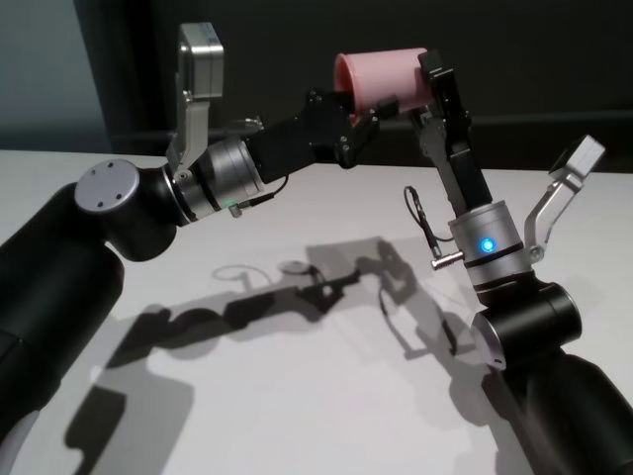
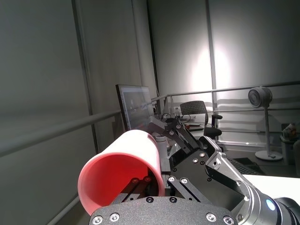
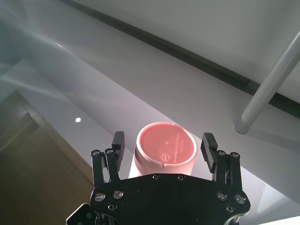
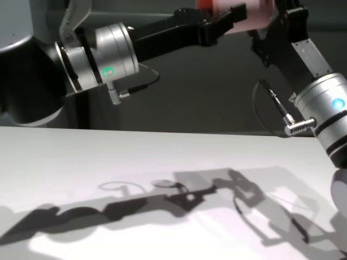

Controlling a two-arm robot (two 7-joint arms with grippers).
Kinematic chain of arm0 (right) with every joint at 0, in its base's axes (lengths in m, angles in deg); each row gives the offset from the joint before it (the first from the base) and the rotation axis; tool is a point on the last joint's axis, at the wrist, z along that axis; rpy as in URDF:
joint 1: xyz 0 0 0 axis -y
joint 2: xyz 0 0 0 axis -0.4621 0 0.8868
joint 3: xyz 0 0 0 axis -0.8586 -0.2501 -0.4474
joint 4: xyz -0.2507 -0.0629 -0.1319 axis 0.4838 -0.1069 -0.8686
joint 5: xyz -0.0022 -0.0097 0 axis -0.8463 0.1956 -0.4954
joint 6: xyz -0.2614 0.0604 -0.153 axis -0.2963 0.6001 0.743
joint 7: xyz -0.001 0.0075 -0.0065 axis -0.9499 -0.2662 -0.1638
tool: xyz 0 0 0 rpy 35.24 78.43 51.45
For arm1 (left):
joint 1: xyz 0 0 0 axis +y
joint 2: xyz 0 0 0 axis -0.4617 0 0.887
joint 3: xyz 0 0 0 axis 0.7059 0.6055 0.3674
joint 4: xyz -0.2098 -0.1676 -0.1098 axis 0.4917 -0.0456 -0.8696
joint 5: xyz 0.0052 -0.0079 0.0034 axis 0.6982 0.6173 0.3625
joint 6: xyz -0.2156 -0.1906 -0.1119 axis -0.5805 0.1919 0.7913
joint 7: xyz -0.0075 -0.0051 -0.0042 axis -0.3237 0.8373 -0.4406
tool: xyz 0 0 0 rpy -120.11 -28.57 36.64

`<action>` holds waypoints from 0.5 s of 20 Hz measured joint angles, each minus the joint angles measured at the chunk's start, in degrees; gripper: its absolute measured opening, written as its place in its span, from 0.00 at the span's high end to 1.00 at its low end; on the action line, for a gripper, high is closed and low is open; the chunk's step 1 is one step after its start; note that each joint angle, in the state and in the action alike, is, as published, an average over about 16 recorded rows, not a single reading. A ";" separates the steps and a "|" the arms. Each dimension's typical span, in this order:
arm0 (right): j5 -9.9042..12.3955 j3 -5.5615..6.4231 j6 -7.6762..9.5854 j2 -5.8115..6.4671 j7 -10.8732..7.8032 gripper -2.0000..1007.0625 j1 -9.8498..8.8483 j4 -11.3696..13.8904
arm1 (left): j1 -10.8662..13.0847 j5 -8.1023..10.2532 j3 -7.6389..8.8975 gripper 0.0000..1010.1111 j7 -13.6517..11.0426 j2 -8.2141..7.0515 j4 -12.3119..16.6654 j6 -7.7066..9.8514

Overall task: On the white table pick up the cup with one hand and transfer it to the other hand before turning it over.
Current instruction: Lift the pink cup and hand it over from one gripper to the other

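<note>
1. The tabletop (image 1: pixel 297 396) is white and matte. Its far edge in the head view runs from 9 to 3 o'clock against a dark wall. Only the arms' shadows lie on it, well below both pincers.
2. The left arm (image 1: pixel 129 213) reaches from 8 o'clock toward 12; the right arm (image 1: pixel 495 257) rises from 4 o'clock toward 12. They meet high above the tabletop.
3. The cup (image 1: pixel 381 77), plain pink and tapered, lies on its side in the air at 12 o'clock, rim toward the left arm, base toward the right.
4. The left pincer (image 1: pixel 371 111) has one finger inside the rim and one along the outer wall, grasping the cup at its rim.
5. The right pincer (image 1: pixel 431 84) is at the cup's base end. In its wrist view its fingertips (image 3: pixel 118 140) flank the cup (image 3: pixel 164 152) with a gap on each side, so it is released.
6. The left wrist and head views show the cup's open mouth (image 2: pixel 117 180); the right wrist view alone shows its flat base.
</note>
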 joint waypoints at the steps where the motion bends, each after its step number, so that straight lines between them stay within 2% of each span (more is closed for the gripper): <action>1: 0.07 -0.13 -0.07 0.01 -0.05 0.01 0.09 -0.11 | 0.00 0.00 0.00 0.95 0.00 0.00 0.00 0.00; 10: 0.72 -1.33 -0.56 0.28 -0.31 0.01 0.68 -0.69 | 0.00 0.00 0.00 0.95 0.00 0.00 0.00 0.00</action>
